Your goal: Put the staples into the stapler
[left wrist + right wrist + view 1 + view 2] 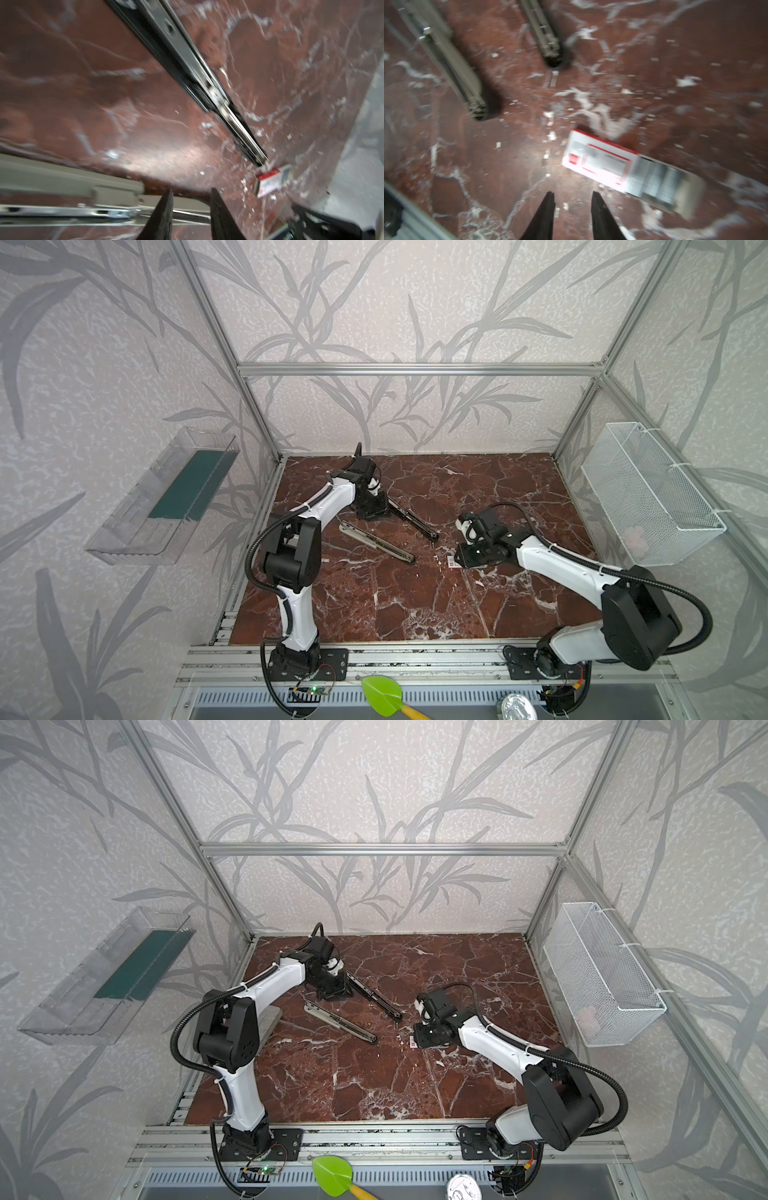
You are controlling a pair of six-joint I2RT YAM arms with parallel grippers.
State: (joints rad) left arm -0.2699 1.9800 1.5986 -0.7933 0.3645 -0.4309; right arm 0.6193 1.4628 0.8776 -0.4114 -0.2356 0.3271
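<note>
Closest in the right wrist view, my right gripper (572,193) stands spread above the table (488,166), pinching nothing. The staples (600,160) lie near it, grey tray (662,187) slid partway out, blurred staple rows inside.

Left wrist view: my left gripper (192,190) is likewise spread, empty.

In both top views the staples sit at four o'clock from the table's middle. The wire basket (648,493) at three o'clock holds something pale (635,537); the clear bin (124,531) at nine o'clock holds a green sheet (189,485).

Robot lab cell (aluminium frame (415,369), wallpapered panels (104,364))
</note>
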